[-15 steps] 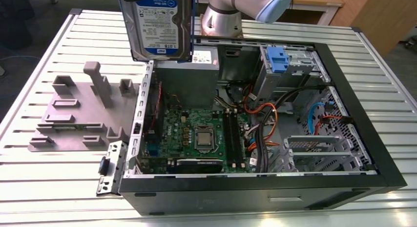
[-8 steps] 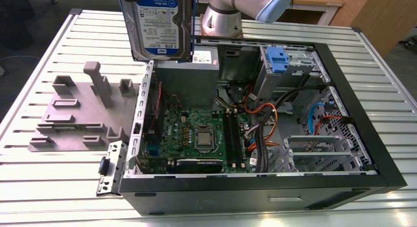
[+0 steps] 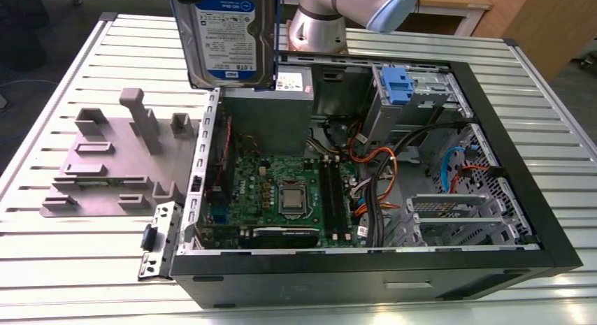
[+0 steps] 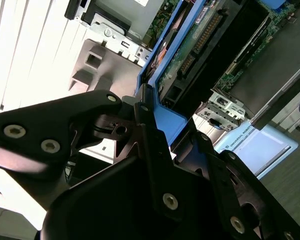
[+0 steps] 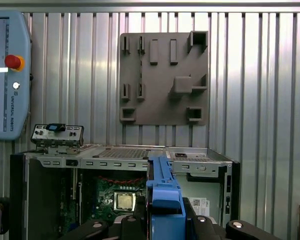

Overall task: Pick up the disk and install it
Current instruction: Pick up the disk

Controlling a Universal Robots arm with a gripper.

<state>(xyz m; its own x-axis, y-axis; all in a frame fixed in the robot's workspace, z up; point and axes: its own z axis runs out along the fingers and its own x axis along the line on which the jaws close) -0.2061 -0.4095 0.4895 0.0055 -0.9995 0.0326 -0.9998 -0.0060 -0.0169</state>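
Observation:
The disk (image 3: pixel 228 38) hangs upright in the air above the back left corner of the open computer case (image 3: pixel 522 199), its white-and-blue label facing the exterior camera. Its bright blue bracket (image 4: pixel 167 117) is clamped between the black fingers (image 4: pixel 65 130) of my gripper (image 4: pixel 150 115), which is shut on it. The disk's green circuit-board side (image 4: pixel 190 45) shows in the second wrist view. In the first wrist view the disk's blue edge (image 5: pixel 165 195) stands between the fingers of the gripper (image 5: pixel 165 222), over the case (image 5: pixel 20 200).
A grey fixture plate (image 3: pixel 112 157) with raised holders lies on the slatted table at the exterior view's left of the case. Inside the case are the motherboard (image 3: pixel 279 192), a grey power supply box (image 3: pixel 270 115), cables and a drive bay with a blue tab (image 3: pixel 396 84). A teach pendant (image 5: pixel 7 75) lies nearby.

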